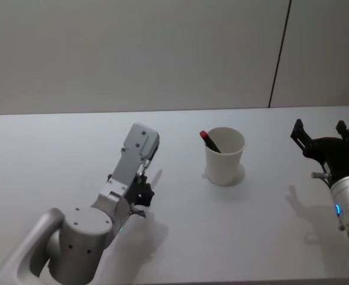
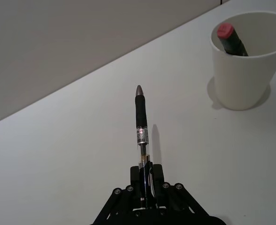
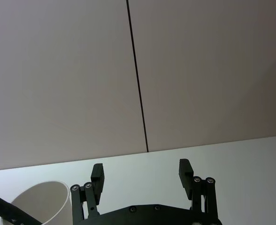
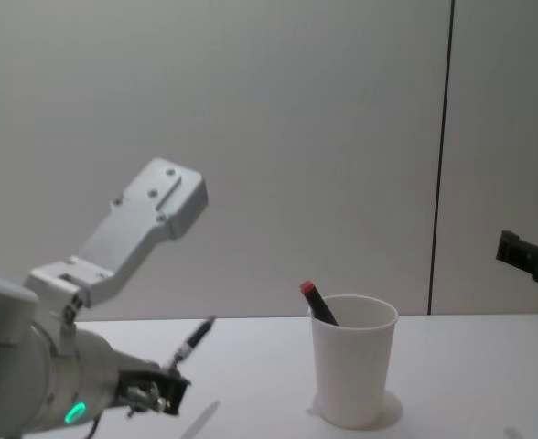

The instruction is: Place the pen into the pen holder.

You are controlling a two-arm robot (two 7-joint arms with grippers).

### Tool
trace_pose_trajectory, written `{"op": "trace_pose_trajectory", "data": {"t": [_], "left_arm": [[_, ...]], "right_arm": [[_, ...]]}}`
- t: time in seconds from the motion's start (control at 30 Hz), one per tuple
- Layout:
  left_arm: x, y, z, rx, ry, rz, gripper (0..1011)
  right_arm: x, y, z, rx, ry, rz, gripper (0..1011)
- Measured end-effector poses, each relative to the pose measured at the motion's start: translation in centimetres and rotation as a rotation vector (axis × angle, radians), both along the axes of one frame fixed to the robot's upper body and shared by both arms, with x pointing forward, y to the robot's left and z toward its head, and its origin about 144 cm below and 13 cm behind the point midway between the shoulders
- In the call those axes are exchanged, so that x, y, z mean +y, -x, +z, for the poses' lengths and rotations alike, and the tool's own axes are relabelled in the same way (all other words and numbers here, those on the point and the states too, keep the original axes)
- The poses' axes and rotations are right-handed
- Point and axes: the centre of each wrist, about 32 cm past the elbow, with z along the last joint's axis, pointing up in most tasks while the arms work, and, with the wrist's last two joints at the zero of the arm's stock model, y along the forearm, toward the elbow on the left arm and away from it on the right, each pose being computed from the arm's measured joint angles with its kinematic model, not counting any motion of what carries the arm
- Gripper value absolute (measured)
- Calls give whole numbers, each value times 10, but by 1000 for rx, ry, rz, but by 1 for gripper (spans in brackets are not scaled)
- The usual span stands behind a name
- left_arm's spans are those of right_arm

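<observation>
Left gripper (image 1: 142, 196): in the head view it is seen above the table (image 1: 56, 142), left of the pen holder (image 1: 225, 159), in which a red-capped marker (image 1: 209, 140) is stood. In the left wrist view it is clamped on the pen (image 2: 141, 123), outside the cup. In the right wrist view the right gripper (image 3: 141, 172) is spread wide. In the chest view the pen is tilted upward.

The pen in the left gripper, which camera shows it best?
The left wrist view: the pen shows at nearly full length, its back end clamped in the left gripper. The chest view shows it small, slanting up. In the head view the arm covers it.
</observation>
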Motion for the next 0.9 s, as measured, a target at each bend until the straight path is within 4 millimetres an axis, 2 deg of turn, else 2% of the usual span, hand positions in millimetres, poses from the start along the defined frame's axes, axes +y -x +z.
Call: {"op": "trace_pose_trajectory", "data": {"t": [0.33,0.9], "left_arm": [[3,11,5,-140,-11,-7,173],[14,14,-3,-379,88,-164,173]], "right_arm": [[0,0,0,0,0,0,1001],[0,0,0,0,0,0,1001]]}}
